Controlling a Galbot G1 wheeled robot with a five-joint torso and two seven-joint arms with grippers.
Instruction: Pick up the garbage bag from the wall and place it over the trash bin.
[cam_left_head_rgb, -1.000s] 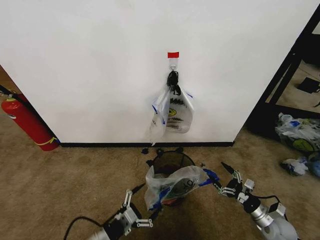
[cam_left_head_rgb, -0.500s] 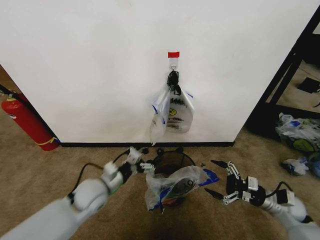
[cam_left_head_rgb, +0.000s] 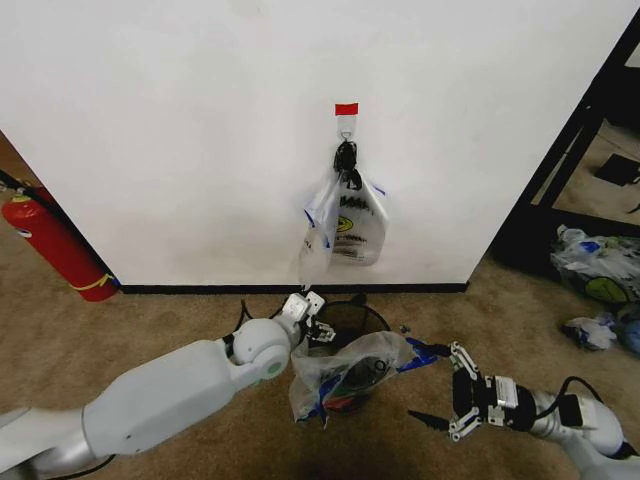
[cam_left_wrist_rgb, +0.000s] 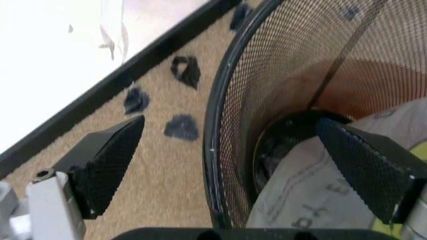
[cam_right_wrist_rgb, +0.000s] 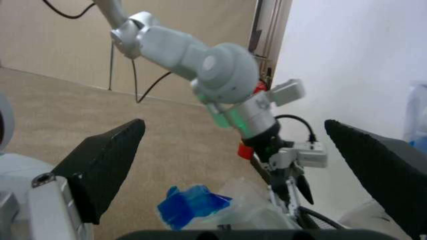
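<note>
Our left gripper (cam_left_head_rgb: 318, 327) hangs spread wide over the far rim of the trash bin (cam_left_head_rgb: 368, 318). The garbage bag (cam_left_head_rgb: 345, 370), draped across the near rim, looks light, limp and slippery; we'd pinch a blue handle loop (cam_left_head_rgb: 425, 352). Our right gripper (cam_left_head_rgb: 441, 390) waits wide open just beside that loop.

Two pale-grey arms with black-tipped grippers

The left gripper (cam_left_head_rgb: 317, 322) was white-framed on a smooth rounded grey arm with a green-lit wrist ring and a black cable; the right gripper (cam_left_head_rgb: 432, 390) had pointed black fingers, textured pads (cam_right_wrist_rgb: 107, 162), silver links and a screw.
</note>
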